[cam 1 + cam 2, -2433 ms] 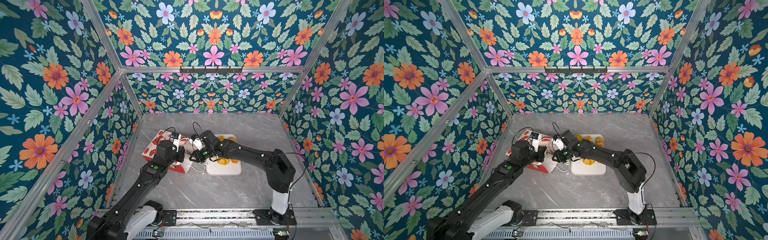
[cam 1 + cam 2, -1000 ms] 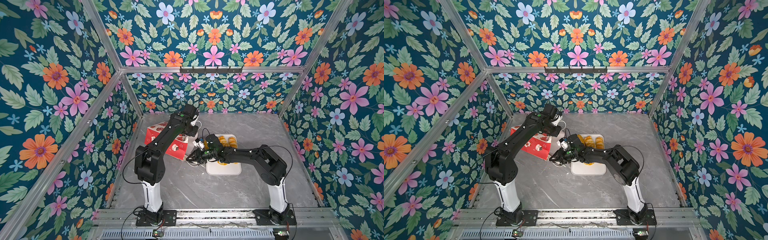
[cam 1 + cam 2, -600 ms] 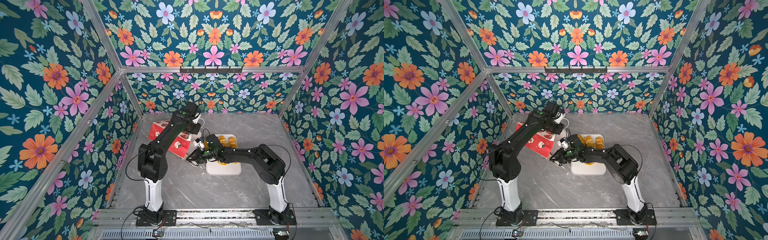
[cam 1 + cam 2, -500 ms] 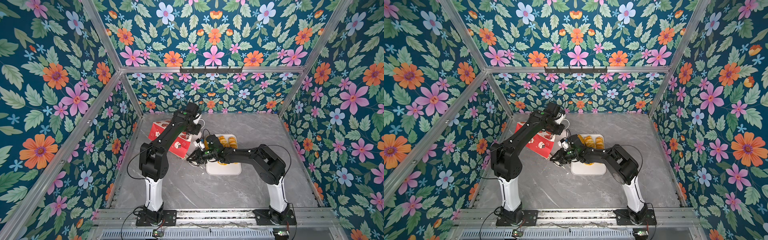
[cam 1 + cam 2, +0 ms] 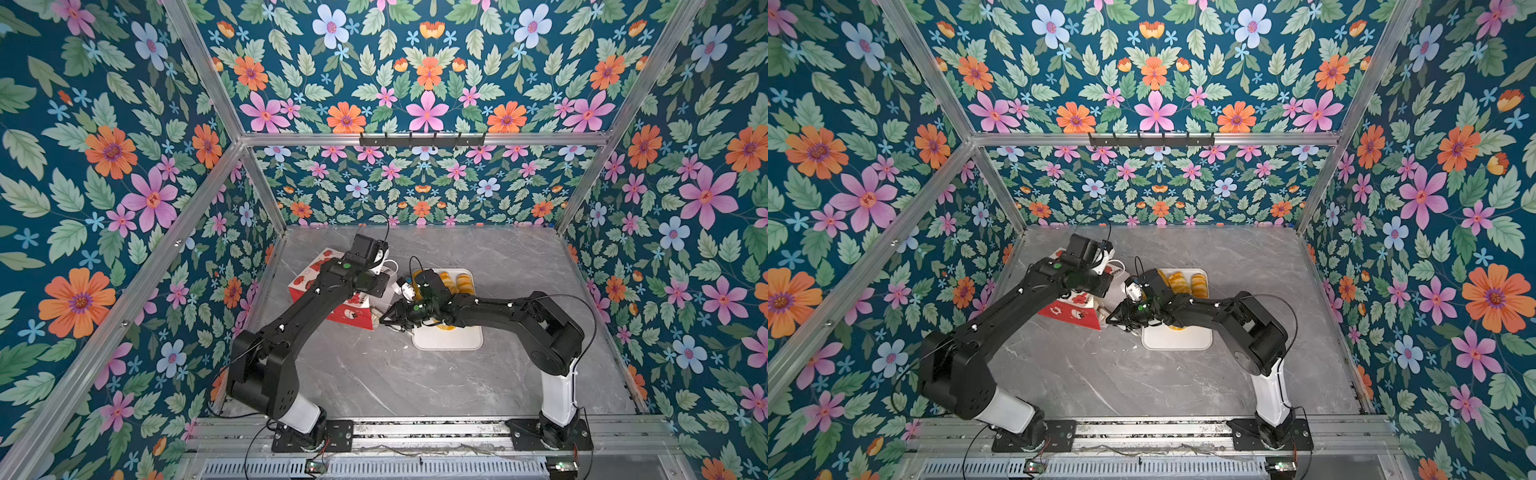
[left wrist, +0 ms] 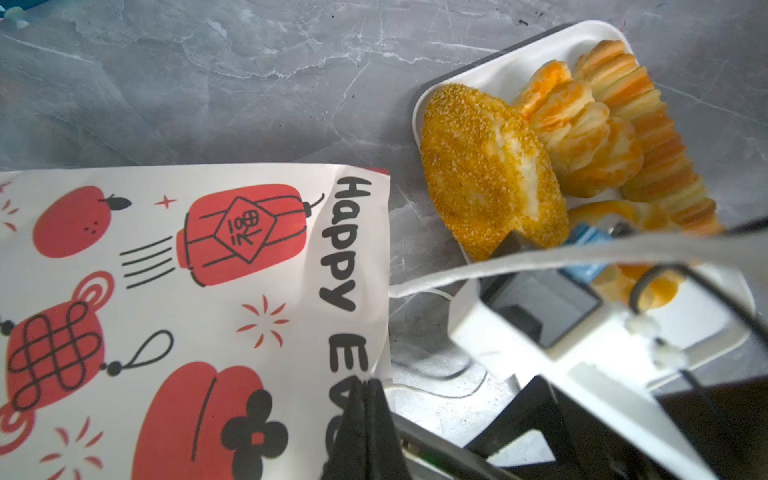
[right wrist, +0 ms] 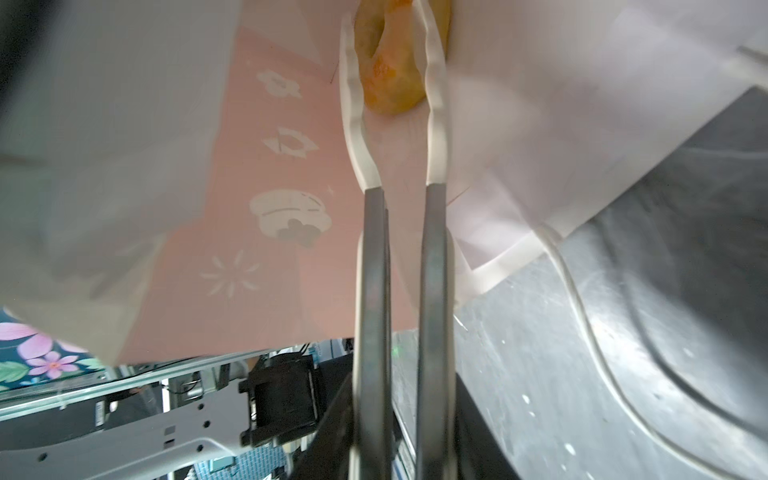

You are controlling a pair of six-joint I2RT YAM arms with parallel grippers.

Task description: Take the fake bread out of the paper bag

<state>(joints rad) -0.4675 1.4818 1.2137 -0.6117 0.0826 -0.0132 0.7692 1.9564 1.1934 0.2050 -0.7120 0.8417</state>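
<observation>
Since earlier, left hand is sitting farther toward twelve o'clock, pinching fully closed on the paper bag rim. Right hand, inside the bag, is apparently clamping narrowly on the bagel. The next move calls for withdrawing toward three o'clock, to the tray on the bench.

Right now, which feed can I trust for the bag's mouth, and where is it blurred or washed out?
Right wrist view: the paper bag lining near the lens is smeared and washed out, but the bagel in the right hand reads clearly. Left wrist view: the bag print is crisp, and a cord handle blurs across the foreground. Both top views: evenly lit and sharp, with the mouth mostly hidden under the left arm.
</observation>
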